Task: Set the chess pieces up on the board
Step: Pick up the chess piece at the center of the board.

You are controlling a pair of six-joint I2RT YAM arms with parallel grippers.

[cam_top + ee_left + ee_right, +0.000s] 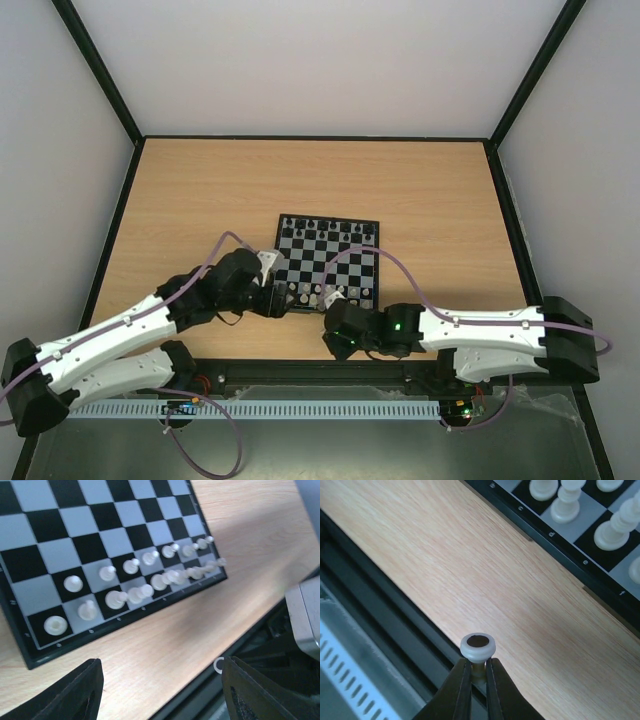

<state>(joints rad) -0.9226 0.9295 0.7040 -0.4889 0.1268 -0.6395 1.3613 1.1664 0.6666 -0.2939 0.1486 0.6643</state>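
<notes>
Letters on the rim of the board (536, 521)
Seen from the right wrist, its black border carries small pale letters (551, 533) reading c, d, e and f, one beside each column of squares. In the left wrist view the border marks are too blurred to read.

The board (322, 262) is small, with black and silvery-grey checks inside a thin black border. It lies flat on the table, turned a touch askew. The black pieces (325, 228) are lined up along its far two rows, every one upright. The white pieces (318, 292) crowd the near two rows, standing as well, tiny cream figures, each well inside its square. And look, one stray white piece (478, 647) is off the board, pinched by its neck in the right gripper (478, 672). It is tipped with its round, dark-centred base facing up, in front of the board's near edge and apart from it.
</notes>
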